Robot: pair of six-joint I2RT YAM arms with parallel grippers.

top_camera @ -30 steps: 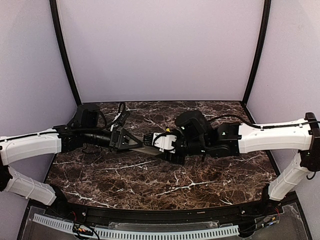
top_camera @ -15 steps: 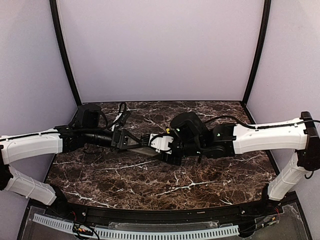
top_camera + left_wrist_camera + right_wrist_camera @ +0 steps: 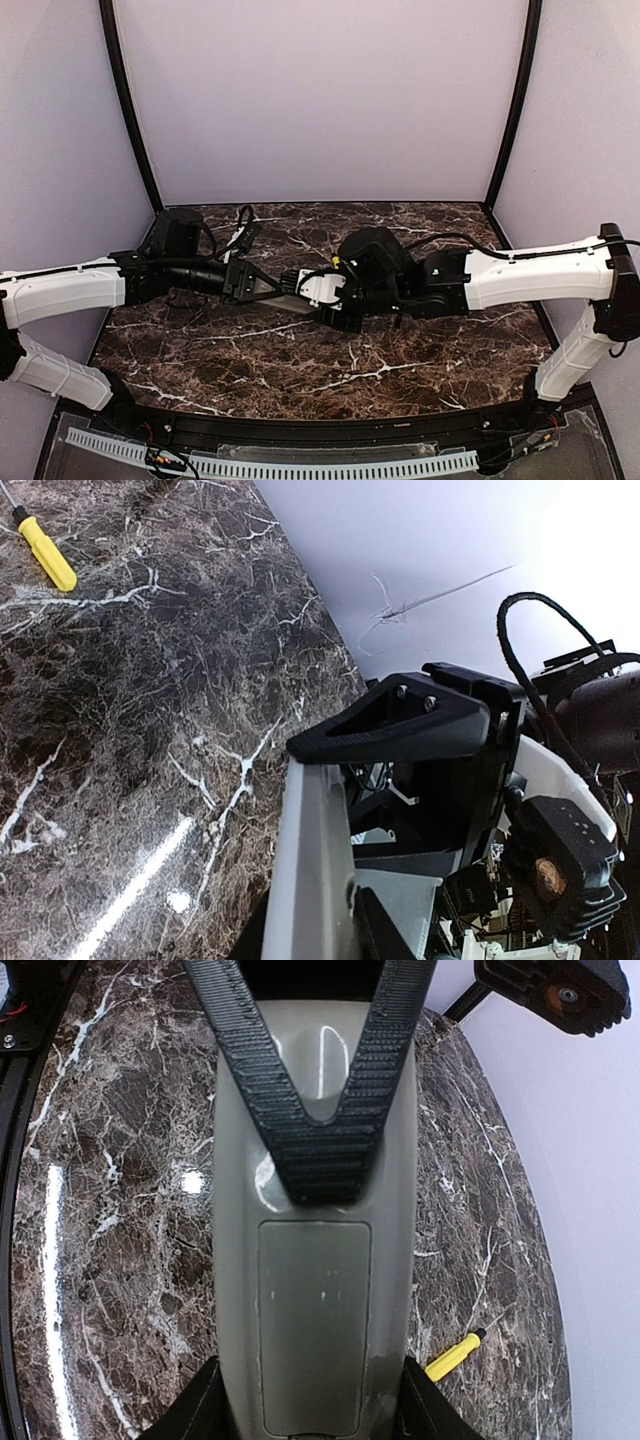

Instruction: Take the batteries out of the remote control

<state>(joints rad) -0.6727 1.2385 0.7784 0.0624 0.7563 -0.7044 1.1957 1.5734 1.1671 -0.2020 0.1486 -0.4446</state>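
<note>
Remote control (image 3: 315, 1160), cover (image 3: 315, 1325) on, between jaws

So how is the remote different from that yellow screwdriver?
The remote control is a wide, flat grey-beige bar; the screwdriver is thin with a yellow handle. The remote control is gripped by both end effectors; the screwdriver lies loose on the table. Both are long and straight.

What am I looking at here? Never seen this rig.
A left arm and a right arm are bolted at a marble table's near edge. The wide picture looks down from above and behind them; the other two come from wrist cameras. The right gripper clamps the grey remote control by its sides. The left gripper, closed on the remote's end, sits over the remote's back beside the battery cover, which is on, so no batteries show. A yellow-handled screwdriver lies on the table.
</note>
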